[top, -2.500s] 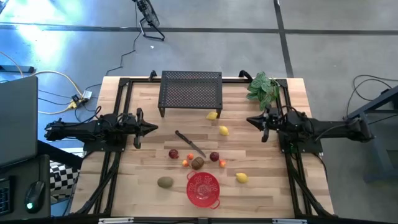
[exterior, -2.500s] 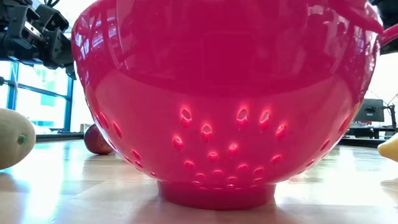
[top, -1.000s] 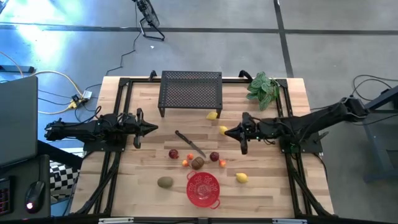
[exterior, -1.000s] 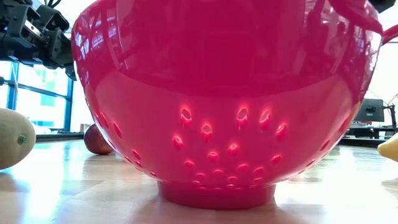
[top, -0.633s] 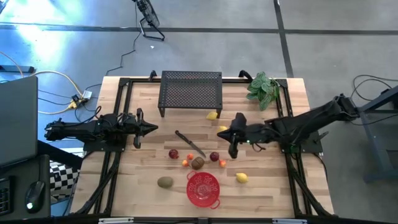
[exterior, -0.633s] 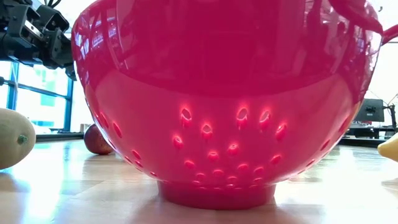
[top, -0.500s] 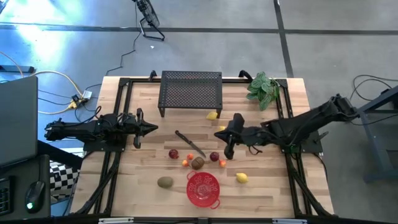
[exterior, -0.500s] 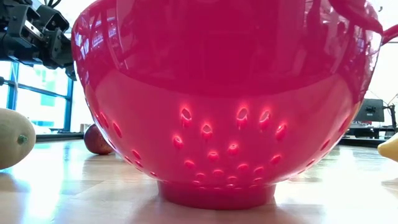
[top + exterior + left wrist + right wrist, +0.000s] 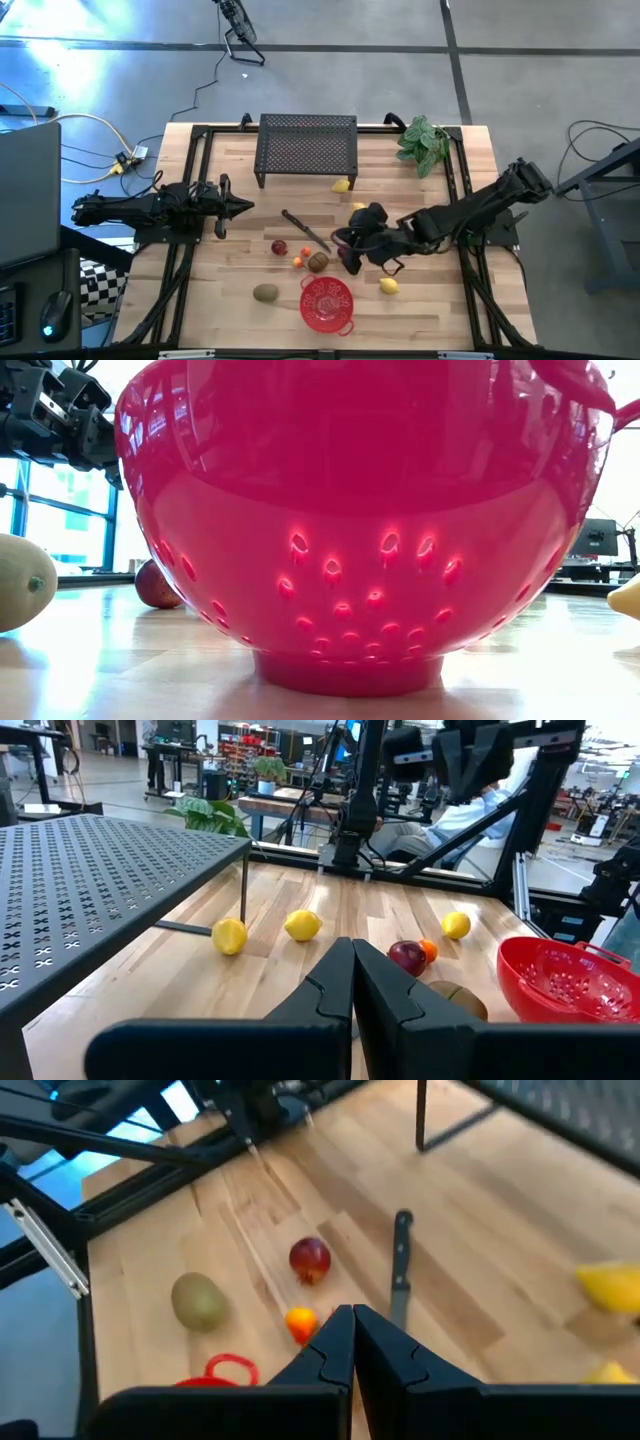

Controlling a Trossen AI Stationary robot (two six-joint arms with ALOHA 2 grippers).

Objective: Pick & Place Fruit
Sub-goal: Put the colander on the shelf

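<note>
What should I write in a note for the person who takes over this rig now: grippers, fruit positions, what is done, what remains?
Right gripper: shut, empty, reached out high over the fruit cluster in mid-table.
Left gripper: shut, empty, waiting at the table's left side.
Red colander: near the front edge; no fruit shows inside it.
Fruit, all on the table: lemons and, a dark red fruit, a small orange one, kiwis and.
Knife lies among them.
Done: nothing placed.
Left: every piece.

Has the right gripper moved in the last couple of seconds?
Yes. The right gripper has swung from beside the green leafy bunch toward the red colander.
</note>
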